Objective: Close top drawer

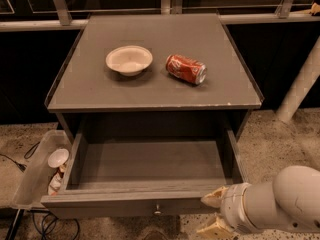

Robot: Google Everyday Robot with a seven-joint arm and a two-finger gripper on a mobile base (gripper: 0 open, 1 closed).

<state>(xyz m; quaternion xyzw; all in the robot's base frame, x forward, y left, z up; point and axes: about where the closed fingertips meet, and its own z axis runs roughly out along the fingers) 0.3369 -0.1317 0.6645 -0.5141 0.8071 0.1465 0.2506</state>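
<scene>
**Top drawer hanging wide open, should be an easy push**

Speckled stone floor (272, 134), pale rail along the back, and a dark-grey cabinet (150, 91) in the middle of it all. The top drawer (115, 206) is pulled most of the way out towards the camera, and the box looks empty.

It looks like solid wood, so I reckon it's stiff and a bit heavy but nothing fragile. No need to grab anything. A flat push on the front panel should do it, ideally near the little round knob (157, 210) in the centre so it runs straight and doesn't rack sideways.

The gripper (214, 214) sits at the lower right, just at the right end of that front panel. Its two pale fingers are spread apart with nothing held. Pushing from out there could twist the drawer, I'd guess.

On top of the cabinet are a white bowl (129, 59) and a dented red can (186, 69) lying on its side, so a hard slam might make the can roll. On the floor just left of the drawer there's a clear plastic bin (30, 179) with bits in it, plus cables (45, 226). A white post (300, 84) stands off to the right. Nothing I can see blocks the drawer's path.
</scene>
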